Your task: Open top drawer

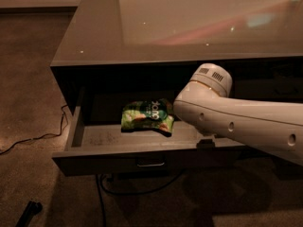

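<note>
The top drawer (104, 162) stands pulled out from under the glossy cabinet top (94, 32), its dark front facing me with a small metal handle (150, 163) at the centre. Its lighter grey tray (102, 136) holds a green snack bag (147, 117). My white arm (236, 119) reaches in from the right across the drawer's right half. Only a small dark bit of my gripper (206, 143) shows under the arm, at the drawer's front edge right of the handle. The arm hides the rest of it.
A dark cable (42, 136) runs over the carpet left of the cabinet, and more cable loops (118, 190) lie under the drawer. A small black object (28, 212) lies on the floor at the bottom left. The cabinet front continues to the right behind my arm.
</note>
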`<state>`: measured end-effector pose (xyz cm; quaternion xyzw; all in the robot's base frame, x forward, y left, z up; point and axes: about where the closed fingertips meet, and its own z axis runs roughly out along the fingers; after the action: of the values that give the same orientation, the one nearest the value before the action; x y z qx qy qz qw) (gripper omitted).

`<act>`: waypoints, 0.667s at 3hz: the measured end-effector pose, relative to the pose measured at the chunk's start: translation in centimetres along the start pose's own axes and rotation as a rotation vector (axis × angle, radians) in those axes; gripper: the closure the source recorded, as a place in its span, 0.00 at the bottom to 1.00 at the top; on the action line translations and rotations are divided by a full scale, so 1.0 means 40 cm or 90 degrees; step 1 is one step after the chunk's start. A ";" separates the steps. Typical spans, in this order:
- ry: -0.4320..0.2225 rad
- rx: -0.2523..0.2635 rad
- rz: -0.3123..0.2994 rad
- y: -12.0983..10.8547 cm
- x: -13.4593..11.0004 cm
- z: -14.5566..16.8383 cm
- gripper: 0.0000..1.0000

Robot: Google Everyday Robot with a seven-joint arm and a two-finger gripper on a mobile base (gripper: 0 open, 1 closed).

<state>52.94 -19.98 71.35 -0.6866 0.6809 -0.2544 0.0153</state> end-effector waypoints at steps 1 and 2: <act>0.000 -0.004 0.000 -0.008 -0.006 0.017 0.87; 0.000 -0.010 -0.004 -0.013 -0.017 0.036 1.00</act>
<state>54.01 -19.78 70.06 -0.6888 0.6809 -0.2487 0.0090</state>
